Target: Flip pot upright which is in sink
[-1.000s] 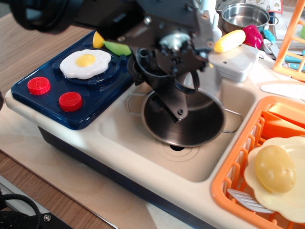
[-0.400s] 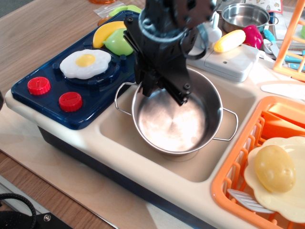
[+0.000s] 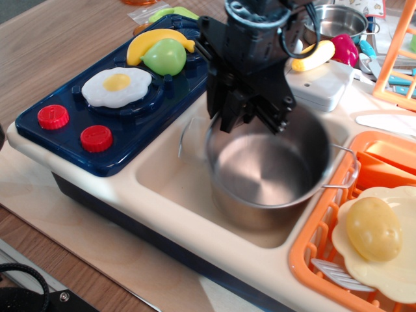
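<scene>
The large shiny steel pot [image 3: 273,172] stands mouth up in the cream-beige sink [image 3: 168,179], toward the sink's right side and close to the orange rack. Its brushed inside shows. One wire handle [image 3: 342,168] sticks out to the right, the other shows faintly at the left. My black gripper [image 3: 250,122] comes down from above onto the pot's far left rim, with the fingers on either side of the wall, shut on the rim. The sink's drain is hidden under the pot.
A blue stove [image 3: 130,133] with a fried egg [image 3: 117,86], a banana [image 3: 153,40] and a green pear [image 3: 166,57] lies left of the sink. An orange dish rack [image 3: 312,244] with a potato [image 3: 374,229] is to the right. A smaller steel pot [image 3: 335,21] and corn [image 3: 313,55] are behind.
The pot went from tilted toward the camera to mouth up, then shifted right toward the rack with my gripper on its rim. The arm barely moved, but the gripper turned.
</scene>
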You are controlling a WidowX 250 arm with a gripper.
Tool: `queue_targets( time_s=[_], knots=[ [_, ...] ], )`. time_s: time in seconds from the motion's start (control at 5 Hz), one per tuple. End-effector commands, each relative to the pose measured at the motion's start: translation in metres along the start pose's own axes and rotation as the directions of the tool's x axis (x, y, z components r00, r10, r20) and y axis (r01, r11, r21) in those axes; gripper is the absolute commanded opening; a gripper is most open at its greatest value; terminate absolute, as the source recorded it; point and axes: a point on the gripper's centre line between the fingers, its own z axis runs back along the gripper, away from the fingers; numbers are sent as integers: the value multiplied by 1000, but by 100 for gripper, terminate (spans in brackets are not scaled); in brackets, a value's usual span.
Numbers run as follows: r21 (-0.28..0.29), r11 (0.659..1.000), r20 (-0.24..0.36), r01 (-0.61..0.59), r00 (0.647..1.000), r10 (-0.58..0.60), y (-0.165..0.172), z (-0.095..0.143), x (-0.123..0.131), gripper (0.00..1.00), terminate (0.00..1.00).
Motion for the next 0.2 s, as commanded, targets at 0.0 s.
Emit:
queue_targets(
  time_s=[0.0],
  knots=[
    [7, 1000, 37, -15, 999, 14, 5, 10, 7, 100, 100]
  ],
)
